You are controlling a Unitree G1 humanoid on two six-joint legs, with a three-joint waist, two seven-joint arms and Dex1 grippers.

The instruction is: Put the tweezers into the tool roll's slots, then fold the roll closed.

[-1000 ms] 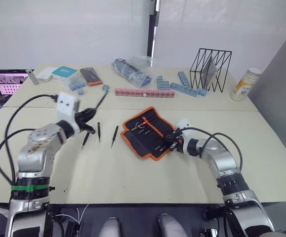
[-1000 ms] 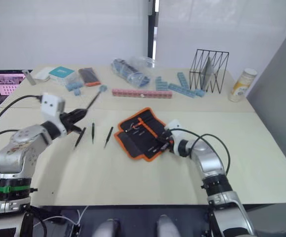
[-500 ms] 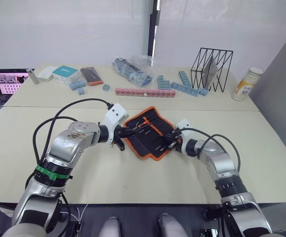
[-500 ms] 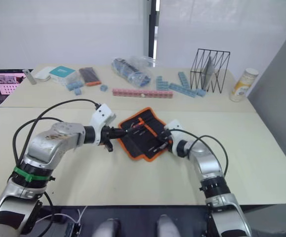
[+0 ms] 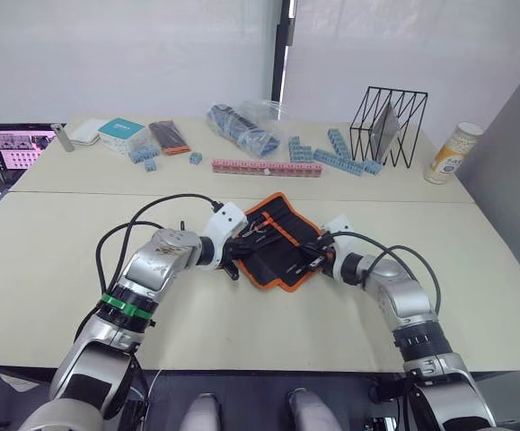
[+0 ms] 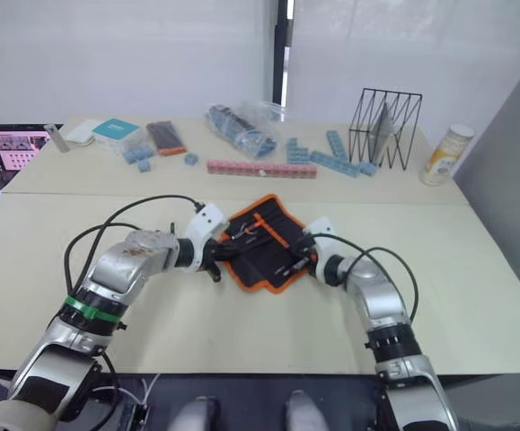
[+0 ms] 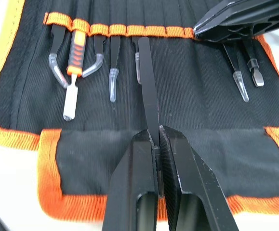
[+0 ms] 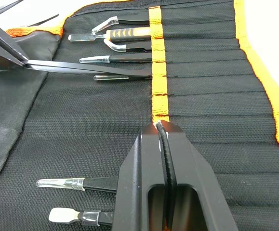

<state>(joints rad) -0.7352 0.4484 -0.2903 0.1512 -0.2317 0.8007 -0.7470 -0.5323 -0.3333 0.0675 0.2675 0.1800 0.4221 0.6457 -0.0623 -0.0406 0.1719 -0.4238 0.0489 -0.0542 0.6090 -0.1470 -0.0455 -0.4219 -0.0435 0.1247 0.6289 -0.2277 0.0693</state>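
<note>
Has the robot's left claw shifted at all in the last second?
Yes. The left gripper swung in from the bare tabletop toward the tool roll, and now pushes a tweezers at its slots.

table: pale, wide
centre: tool roll
far edge: pink strip, blue blocks, wire rack, perhaps a bottle

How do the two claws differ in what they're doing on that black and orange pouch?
The left claw pinches a slim black tweezer, its tip at the orange strap; the right claw carries no tool and clamps the strap itself. Both are shut over the open tool roll.
</note>
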